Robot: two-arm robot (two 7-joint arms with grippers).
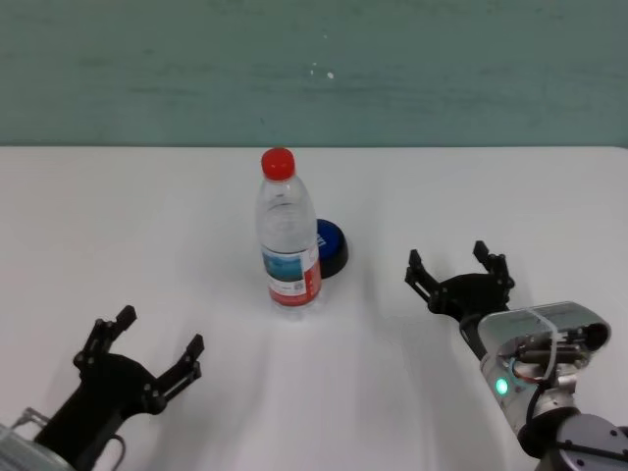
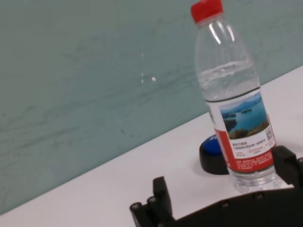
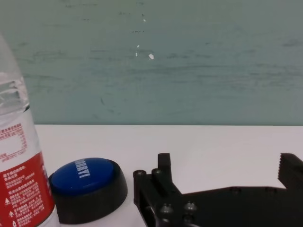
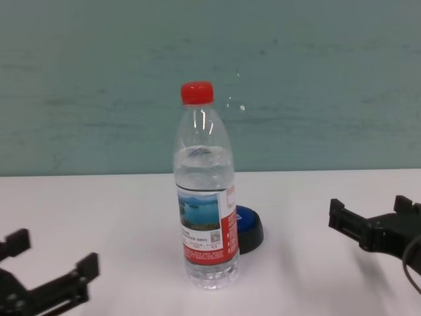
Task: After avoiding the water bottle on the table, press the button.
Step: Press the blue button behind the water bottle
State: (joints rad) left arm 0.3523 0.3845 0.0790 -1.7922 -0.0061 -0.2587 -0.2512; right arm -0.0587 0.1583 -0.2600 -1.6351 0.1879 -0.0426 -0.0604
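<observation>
White table (image 1: 118, 216) meets a teal wall (image 1: 314, 69) behind.

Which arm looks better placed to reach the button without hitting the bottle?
Probably the right. The right gripper sits open beside the button with bare table between; from the left gripper, the water bottle stands in the way.
</observation>
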